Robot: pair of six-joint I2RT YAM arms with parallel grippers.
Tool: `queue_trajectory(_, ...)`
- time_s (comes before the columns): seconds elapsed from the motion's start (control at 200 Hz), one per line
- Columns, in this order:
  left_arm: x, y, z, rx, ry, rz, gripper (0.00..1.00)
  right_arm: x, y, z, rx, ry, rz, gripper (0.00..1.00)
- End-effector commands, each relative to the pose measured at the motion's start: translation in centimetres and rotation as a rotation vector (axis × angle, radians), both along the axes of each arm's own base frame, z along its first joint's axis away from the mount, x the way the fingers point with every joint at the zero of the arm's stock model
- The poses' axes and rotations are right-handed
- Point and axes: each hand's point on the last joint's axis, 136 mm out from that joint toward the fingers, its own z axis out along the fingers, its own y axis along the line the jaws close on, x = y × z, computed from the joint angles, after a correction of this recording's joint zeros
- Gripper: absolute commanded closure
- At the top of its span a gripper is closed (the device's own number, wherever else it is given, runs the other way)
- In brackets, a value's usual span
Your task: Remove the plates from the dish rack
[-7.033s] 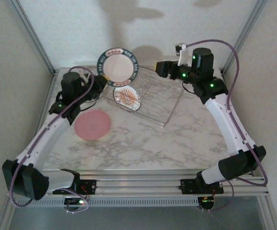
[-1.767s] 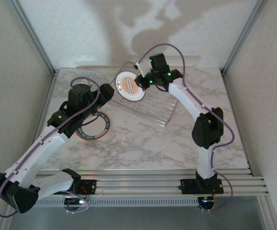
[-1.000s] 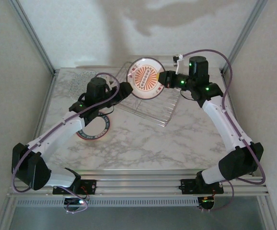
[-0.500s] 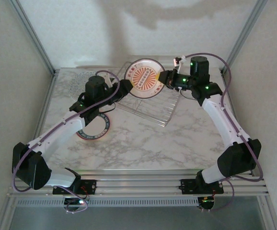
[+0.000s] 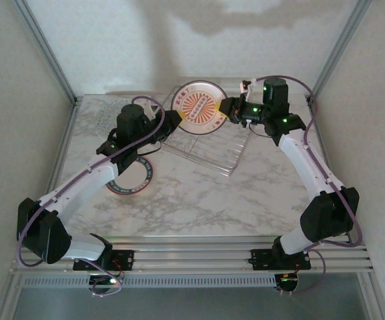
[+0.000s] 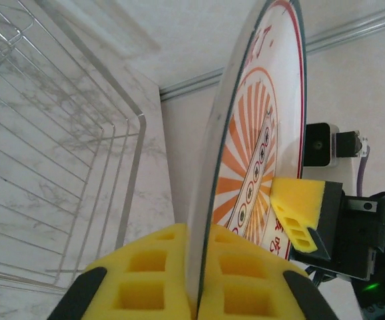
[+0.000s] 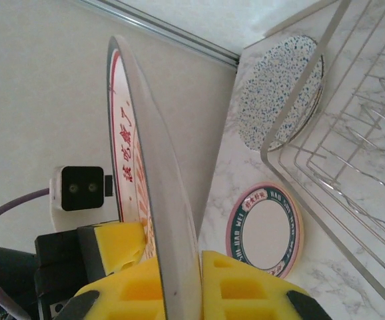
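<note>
Okay, handover by the look of it: small white plate with orange sunburst and dark rim (image 5: 200, 108) stands upright above the silvery wire dish rack (image 5: 214, 152), far centre. Left end effector (image 5: 176, 119) and right end effector (image 5: 226, 109) are both clamped on its rim. Next: right lets go, left keeps holding it above the rack.

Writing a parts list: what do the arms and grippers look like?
The left arm and right arm have white links, black joints with green lights and purple cables. The left gripper and right gripper carry yellow pads with square holes.

left gripper (image 5: 173, 120) clamped on sunburst plate (image 5: 200, 108) rim | right gripper (image 5: 227, 107) clamped opposite | both arms extended inward
</note>
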Motion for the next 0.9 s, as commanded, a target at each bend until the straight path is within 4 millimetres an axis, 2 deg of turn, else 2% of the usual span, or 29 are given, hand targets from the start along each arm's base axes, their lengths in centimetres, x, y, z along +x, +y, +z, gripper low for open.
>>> queue_trajectory(0.0,-0.3,-0.8,-0.8,0.045,-0.018,-0.039,1.00,-0.9,0.8,1.0,0.046,0.006,0.055,1.00)
queue_trajectory(0.2,-0.7,-0.5,0.2,0.006,-0.042,-0.031,1.00,-0.8,0.5,0.5,0.013,0.007,0.036,1.00)
queue_trajectory(0.27,-0.8,-0.2,0.8,-0.015,-0.054,-0.020,1.00,-0.6,0.0,0.3,-0.028,-0.006,0.006,0.80)
queue_trajectory(0.33,-0.8,0.2,1.2,-0.036,-0.060,-0.009,1.00,-0.6,-0.6,0.2,-0.072,-0.026,-0.028,0.58)
queue_trajectory(0.435,-0.9,1.3,1.5,-0.062,-0.057,0.021,1.00,-0.5,-1.9,0.6,-0.147,-0.089,-0.099,0.43)
queue_trajectory(0.531,-0.9,3.3,1.4,-0.078,-0.050,0.068,1.00,-0.7,-3.1,1.4,-0.194,-0.162,-0.156,0.37)
queue_trajectory(0.696,-1.9,7.6,-0.3,-0.086,-0.002,0.160,1.00,-1.6,-4.1,3.2,-0.266,-0.351,-0.213,0.36)
queue_trajectory(0.796,-2.9,10.9,-2.4,-0.069,0.060,0.256,1.00,-3.7,-3.1,5.0,-0.318,-0.586,-0.178,0.36)
queue_trajectory(0.896,-4.4,14.5,-5.2,-0.037,0.138,0.379,1.00,-7.2,-1.0,5.8,-0.367,-0.863,-0.092,0.30)
